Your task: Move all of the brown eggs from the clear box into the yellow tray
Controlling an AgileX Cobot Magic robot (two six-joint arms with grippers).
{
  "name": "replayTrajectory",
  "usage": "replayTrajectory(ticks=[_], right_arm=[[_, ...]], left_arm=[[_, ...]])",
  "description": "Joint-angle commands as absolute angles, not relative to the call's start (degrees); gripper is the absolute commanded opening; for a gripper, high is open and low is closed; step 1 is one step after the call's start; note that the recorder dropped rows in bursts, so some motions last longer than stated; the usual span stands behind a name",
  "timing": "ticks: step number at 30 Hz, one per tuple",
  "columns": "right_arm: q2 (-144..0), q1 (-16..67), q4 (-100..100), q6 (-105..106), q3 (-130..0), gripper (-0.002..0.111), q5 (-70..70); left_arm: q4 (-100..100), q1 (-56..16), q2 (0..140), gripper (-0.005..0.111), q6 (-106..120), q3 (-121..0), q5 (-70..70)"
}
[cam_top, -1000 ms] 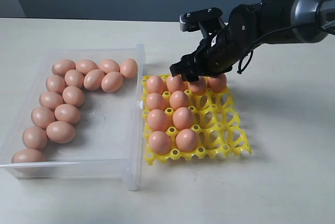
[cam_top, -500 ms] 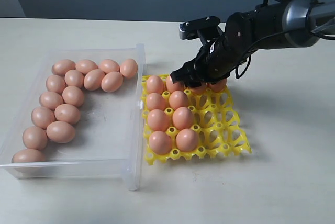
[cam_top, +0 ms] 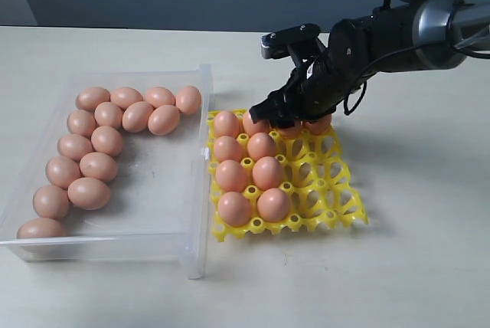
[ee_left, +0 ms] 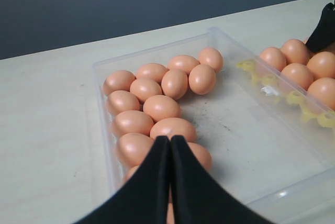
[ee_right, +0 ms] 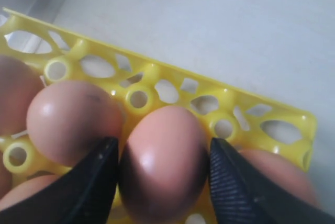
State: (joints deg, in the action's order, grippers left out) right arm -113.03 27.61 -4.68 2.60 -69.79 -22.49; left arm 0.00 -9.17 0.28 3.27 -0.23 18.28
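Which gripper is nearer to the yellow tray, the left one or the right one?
Right. The right gripper is at the yellow tray's far row, closed around a brown egg. The left gripper is by the clear box, away from the tray.

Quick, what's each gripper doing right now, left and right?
Left gripper: fingers shut, holding nothing.
Right gripper: fingers closed on a brown egg in the yellow tray.
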Motion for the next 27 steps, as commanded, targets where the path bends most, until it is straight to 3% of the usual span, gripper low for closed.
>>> replayTrajectory(ticks=[1, 18, 27], right_arm=[[-112.51, 27.41, -2.92, 2.86, -70.01, 0.0, -22.03], [-102.7, 27.41, -3.03, 2.74, -69.14, 0.0, -23.16], [-87.63, 27.41, -3.03, 1.73, -49.65, 0.0, -3.59]], left_arm=[[0.0, -9.24, 0.0, 0.0, 3.12, 0.0, 17.69], [0.0, -9.24, 0.0, 0.0, 3.12, 0.0, 17.69], [0.0, -9.24, 0.0, 0.0, 3.12, 0.0, 17.69]])
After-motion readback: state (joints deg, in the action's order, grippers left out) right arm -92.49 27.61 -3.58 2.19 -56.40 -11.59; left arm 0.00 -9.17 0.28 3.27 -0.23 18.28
